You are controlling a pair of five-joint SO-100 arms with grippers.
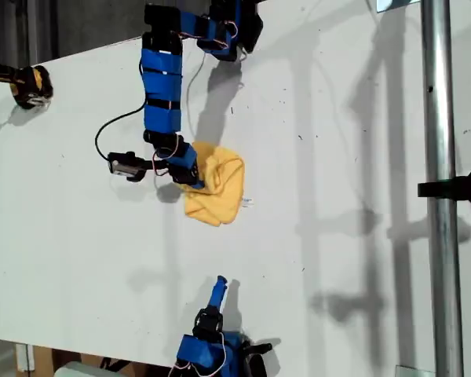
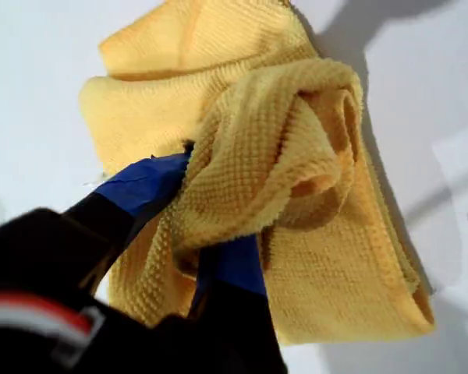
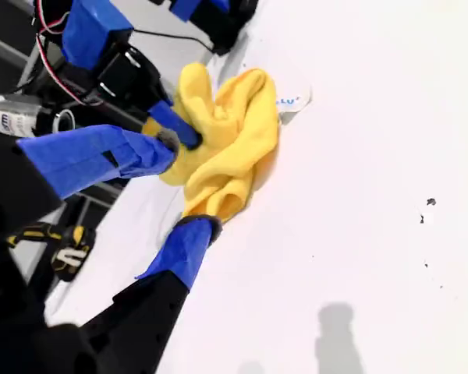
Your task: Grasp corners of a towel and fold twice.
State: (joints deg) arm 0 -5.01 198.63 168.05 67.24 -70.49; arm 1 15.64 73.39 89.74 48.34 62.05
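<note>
Clamped down tight, my first claw (image 2: 189,204) had a bunched fold of the towel (image 1: 216,188) pinched between its blue-taped fingers (image 2: 144,185), the yellow cloth spilling over and around both of them. Beneath and beyond that claw, the towel sat crumpled in a loose heap on the white table (image 1: 337,157), one layer curled up into a roll rather than lying flat. Out past the towel's far edge from my first claw, a small white tag (image 1: 247,202) poked onto the table. My second claw (image 3: 189,187) stood wide open, well short of the cloth in the exterior view, its fingers (image 3: 183,248) spread apart and gripping nothing, with the towel heap straight ahead of its tips.
</note>
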